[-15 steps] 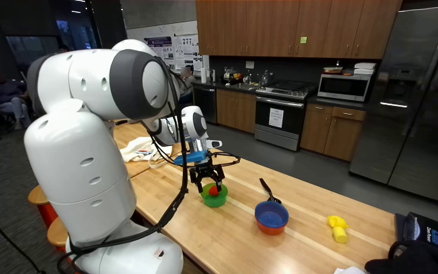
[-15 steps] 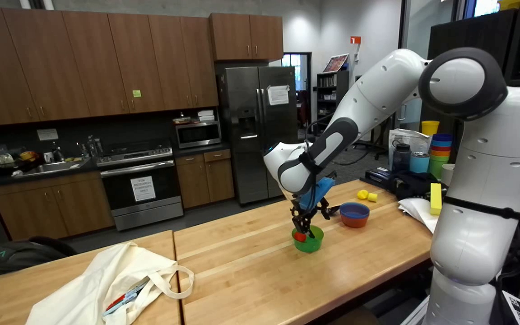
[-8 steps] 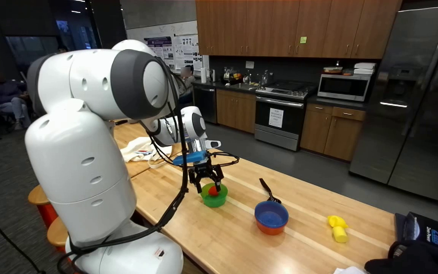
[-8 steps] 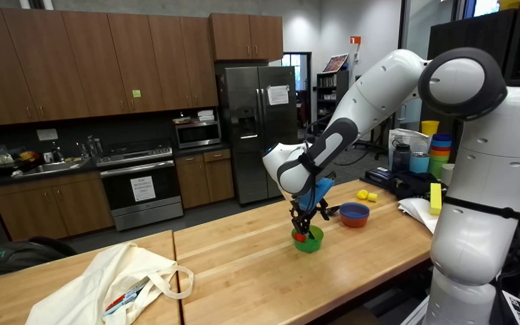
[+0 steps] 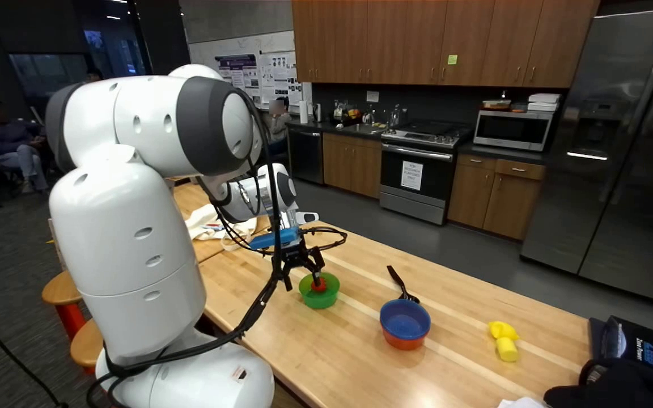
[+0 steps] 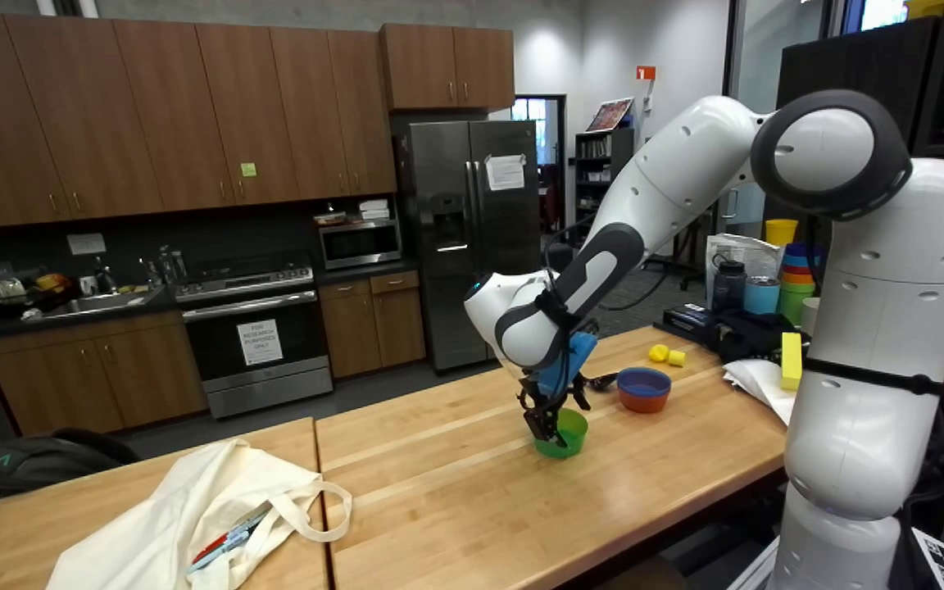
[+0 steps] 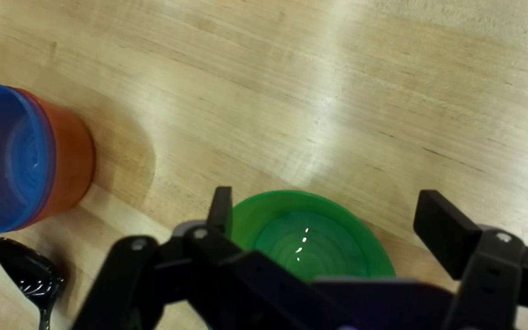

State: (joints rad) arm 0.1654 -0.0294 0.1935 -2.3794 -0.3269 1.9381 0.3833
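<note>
My gripper (image 5: 304, 281) is black and open, pointing down at the green bowl (image 5: 319, 302). A red ball (image 5: 318, 285) lies in the bowl; one finger crosses in front of it, and the other finger is outside the bowl's rim in that exterior view. The gripper (image 6: 570, 421) and green bowl (image 6: 572, 441) also show in an exterior view where the fingers hide the ball. In the wrist view, the gripper's fingers (image 7: 330, 217) are wide apart with the green bowl (image 7: 310, 247) between and below them. The ball is hidden there. Nothing is held.
A blue bowl (image 5: 405, 320) sits in an orange bowl (image 5: 403, 342), beside a black spoon (image 5: 397, 279). Yellow objects (image 5: 505, 340) lie farther along the table. A cream tote bag (image 6: 169, 508) lies across the tables' seam. A black box (image 5: 644, 345) stands at the table's end.
The gripper has shifted and lowered slightly, leftward in one exterior view. One finger now overlaps the red ball, which is now hidden in an exterior view. The bowl has not visibly moved.
</note>
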